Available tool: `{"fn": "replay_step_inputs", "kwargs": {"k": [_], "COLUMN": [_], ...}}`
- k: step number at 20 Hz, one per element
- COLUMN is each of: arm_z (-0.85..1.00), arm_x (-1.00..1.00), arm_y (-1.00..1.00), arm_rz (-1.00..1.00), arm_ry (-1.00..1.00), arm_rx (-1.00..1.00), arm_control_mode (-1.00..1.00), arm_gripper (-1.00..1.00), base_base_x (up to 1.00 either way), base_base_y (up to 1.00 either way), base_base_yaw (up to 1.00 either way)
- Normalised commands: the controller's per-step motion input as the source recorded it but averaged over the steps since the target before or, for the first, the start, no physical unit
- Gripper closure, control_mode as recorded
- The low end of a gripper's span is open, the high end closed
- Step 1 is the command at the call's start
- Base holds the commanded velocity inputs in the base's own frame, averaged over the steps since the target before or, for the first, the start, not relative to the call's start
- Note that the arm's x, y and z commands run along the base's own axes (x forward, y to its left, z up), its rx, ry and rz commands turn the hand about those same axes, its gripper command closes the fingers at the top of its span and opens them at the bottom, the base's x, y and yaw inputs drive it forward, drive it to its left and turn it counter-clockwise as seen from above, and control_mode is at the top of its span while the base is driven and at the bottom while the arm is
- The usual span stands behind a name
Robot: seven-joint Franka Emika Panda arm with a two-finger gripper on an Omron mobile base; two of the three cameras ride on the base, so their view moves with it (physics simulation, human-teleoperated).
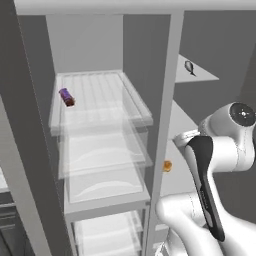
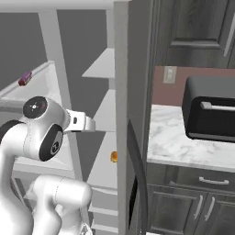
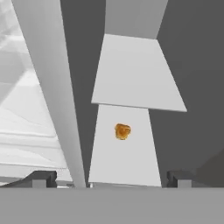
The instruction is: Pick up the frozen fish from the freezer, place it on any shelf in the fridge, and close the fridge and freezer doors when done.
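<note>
Kitchen cabinetry is framing the tall unit, with the fridge (image 1: pixel 100 125) and the freezer (image 1: pixel 192 115) both standing open. Nothing is done yet, as far as I can judge. The frozen fish (image 1: pixel 189 66) is lying on an upper freezer shelf, above the small orange lump (image 3: pixel 122 131). The gripper (image 3: pixel 111 179) is facing into the freezer, jaws gaping wide and carrying nothing, so pickup, placing and both doors are remaining.

The frozen fish (image 1: pixel 189 67) on the top freezer shelf is too small to make out beyond a dark shape. The orange lump (image 1: pixel 167 165) is in plain view, clear of the divider post (image 1: pixel 162 150). The black appliance (image 2: pixel 210 109) is cut off by the right edge.
</note>
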Motion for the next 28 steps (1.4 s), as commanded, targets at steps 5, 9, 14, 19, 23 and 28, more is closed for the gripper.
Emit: {"fn": "replay_step_inputs", "kwargs": {"k": [5,9,14,19,23,28], "arm_z": [0.00,0.00,0.00,0.60,1.00,1.00], "arm_x": [0.00,0.00,0.00,0.11,0.00,0.00], "arm_y": [0.00,0.00,0.00,0.00,0.00,0.00], "arm_rz": [0.00,0.00,0.00,-0.07,-0.08,-0.02], "arm_ry": [0.00,0.00,0.00,-0.17,-0.28,-0.13], "arm_rx": [0.00,0.00,0.00,0.00,0.00,0.04], "arm_control_mode": [1.00,1.00,1.00,-1.00,-1.00,-1.00], "arm_gripper": [-1.00,-1.00,-1.00,-1.00,-1.00,-1.00], "base_base_x": [0.22,-0.02,0.00,0.00,0.00,0.00], "base_base_y": [-0.42,-0.67,-0.41,0.00,0.00,0.00], "base_base_yaw": [-0.05,-0.05,-0.07,0.00,0.00,0.00]}}
